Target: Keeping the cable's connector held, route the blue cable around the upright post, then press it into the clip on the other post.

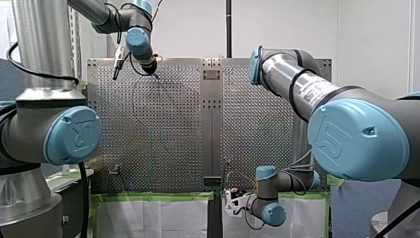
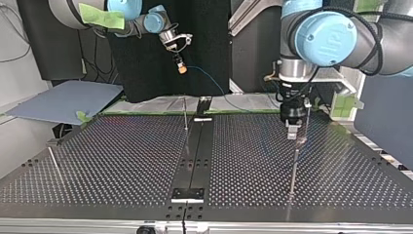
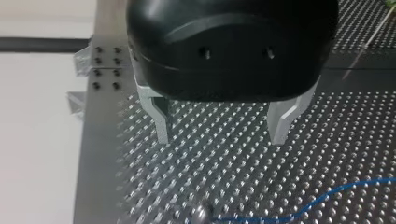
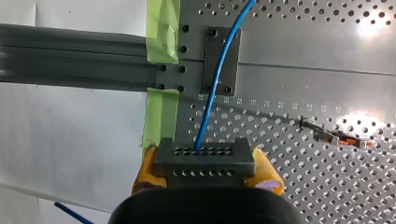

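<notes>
Holding: your right gripper (image 4: 205,170), yellow-padded fingers (image 4: 266,173) clamped on the connector (image 4: 204,158) of the blue cable (image 4: 212,93). Your left gripper (image 3: 222,128): metal fingers (image 3: 161,123) wide apart, empty, above the bench (image 3: 224,182).

The table (image 2: 122,161) is perforated metal with a brushed, fairly shiny finish that throws back glints of light. The blue cable (image 4: 215,88) has a smooth, plastic-looking jacket. The left pincer (image 3: 221,140) has a glossy black housing and bare, dull grey metal fingers (image 3: 161,121). The right pincer (image 4: 205,170) carries yellow, rubbery-looking pads (image 4: 267,173) against the matt grey connector (image 4: 204,157), whose face is dotted with small holes. Matt green tape (image 4: 162,28) and a matt white sheet (image 4: 70,135) lie along the table's edge.
</notes>
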Available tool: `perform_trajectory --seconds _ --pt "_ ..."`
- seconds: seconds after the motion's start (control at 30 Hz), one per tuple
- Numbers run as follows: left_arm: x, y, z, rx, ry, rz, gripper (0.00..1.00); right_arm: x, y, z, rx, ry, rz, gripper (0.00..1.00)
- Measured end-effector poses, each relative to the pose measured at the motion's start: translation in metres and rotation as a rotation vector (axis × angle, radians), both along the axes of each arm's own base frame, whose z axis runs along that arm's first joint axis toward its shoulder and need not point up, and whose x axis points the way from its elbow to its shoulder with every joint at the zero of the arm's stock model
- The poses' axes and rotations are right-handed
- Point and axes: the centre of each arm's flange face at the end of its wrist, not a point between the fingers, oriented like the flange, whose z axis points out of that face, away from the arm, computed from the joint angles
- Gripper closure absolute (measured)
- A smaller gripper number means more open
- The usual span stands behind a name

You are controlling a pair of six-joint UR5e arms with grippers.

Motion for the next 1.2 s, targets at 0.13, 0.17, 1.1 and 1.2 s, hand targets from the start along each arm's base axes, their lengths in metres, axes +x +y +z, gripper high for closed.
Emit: perform_trajectory --seconds 0.13,0.17,1.1,1.2 --pt "0.004 -0.013 -0.001 0.005 -0.025 -0.032 0.01 0.001 0.000 0.000 -0.002 0.001 0.000 1.00" --pt "0.005 -0.016 0.001 0.002 -0.035 -0.037 0.01 0.001 0.000 0.000 -0.002 0.001 0.000 1.00" --pt "0.070 -0.086 -0.053 0.159 -0.098 0.051 0.01 0.002 0.000 0.001 0.012 -0.030 0.001 1.00" --pt "0.079 -0.085 -0.067 0.189 -0.092 0.082 0.01 0.002 0.000 0.001 0.011 -0.030 0.002 1.00"
